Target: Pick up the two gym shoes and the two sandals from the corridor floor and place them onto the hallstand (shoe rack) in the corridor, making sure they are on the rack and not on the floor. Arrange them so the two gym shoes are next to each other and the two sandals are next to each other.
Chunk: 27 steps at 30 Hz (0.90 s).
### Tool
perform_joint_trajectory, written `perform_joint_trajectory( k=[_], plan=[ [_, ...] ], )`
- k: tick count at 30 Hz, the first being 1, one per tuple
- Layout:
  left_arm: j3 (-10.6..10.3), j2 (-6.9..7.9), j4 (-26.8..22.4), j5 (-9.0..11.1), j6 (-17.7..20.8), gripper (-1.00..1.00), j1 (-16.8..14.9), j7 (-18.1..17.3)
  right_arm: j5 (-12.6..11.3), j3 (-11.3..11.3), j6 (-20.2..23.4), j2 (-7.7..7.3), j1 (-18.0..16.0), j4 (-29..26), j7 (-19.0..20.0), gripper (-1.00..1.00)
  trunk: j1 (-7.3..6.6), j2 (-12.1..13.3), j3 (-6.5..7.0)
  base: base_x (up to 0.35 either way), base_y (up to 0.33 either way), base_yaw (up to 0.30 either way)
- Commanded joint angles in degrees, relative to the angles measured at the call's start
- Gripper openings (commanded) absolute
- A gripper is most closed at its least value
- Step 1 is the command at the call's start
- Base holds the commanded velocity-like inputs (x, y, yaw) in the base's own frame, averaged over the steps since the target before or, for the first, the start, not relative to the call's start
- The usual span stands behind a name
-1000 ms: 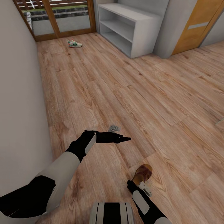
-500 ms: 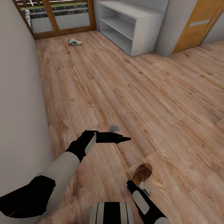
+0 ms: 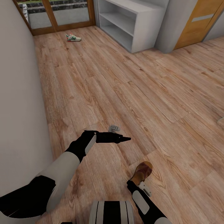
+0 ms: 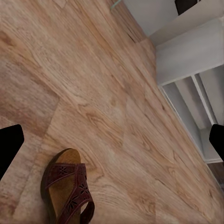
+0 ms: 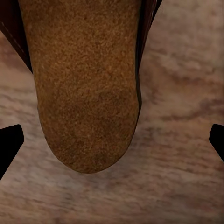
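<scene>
Left arm [image 3: 59, 169]: pale grey upper shell, black joint sections, a white panel on the black wrist.
Left hand [image 3: 124, 138]: black, slim, tapering to a point.
Right arm [image 3: 144, 203]: black casing with a pale grey inset panel and a small grey bracket near the wrist.
Trunk [image 3: 112, 213]: rounded, black with light grey vertical bands.
Fingertips [image 5: 9, 144]: plain black wedges.

The floor [image 3: 130, 81] is light brown wood grain with darker streaks. The shoe [image 3: 73, 37] is white with green stripes and a red-orange patch. The sandal [image 4: 67, 191] has a golden-brown footbed and reddish-brown patterned straps. The shoe rack [image 3: 132, 21] is pale grey. The door [image 3: 199, 21] is orange-brown.
</scene>
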Motion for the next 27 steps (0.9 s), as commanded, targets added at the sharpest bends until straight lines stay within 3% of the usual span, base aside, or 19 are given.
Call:
perform_joint_trajectory(
  k=[1, 13, 27],
  plan=[
    [-0.03, 0.00, -0.02, 0.33, 0.49, 1.00, -0.03, -0.02, -0.38, 0.16, -0.20, 0.00, -0.01, -0.06, -0.32, 1.00, -0.01, -0.01, -0.03, 0.000, 0.000, 0.000],
    [-0.02, 0.00, -0.10, 0.33, 0.49, 1.00, -0.02, -0.03, -0.38, 0.23, -0.21, 0.00, -0.01, -0.07, -0.32, 1.00, -0.01, -0.01, -0.04, 0.000, 0.000, 0.005],
    [-0.09, 0.00, -0.10, 0.33, 0.49, 1.00, -0.02, -0.02, -0.38, 0.19, -0.28, 0.00, -0.01, -0.07, -0.32, 1.00, -0.01, -0.01, -0.24, 0.000, 0.000, 0.087]
  ],
)
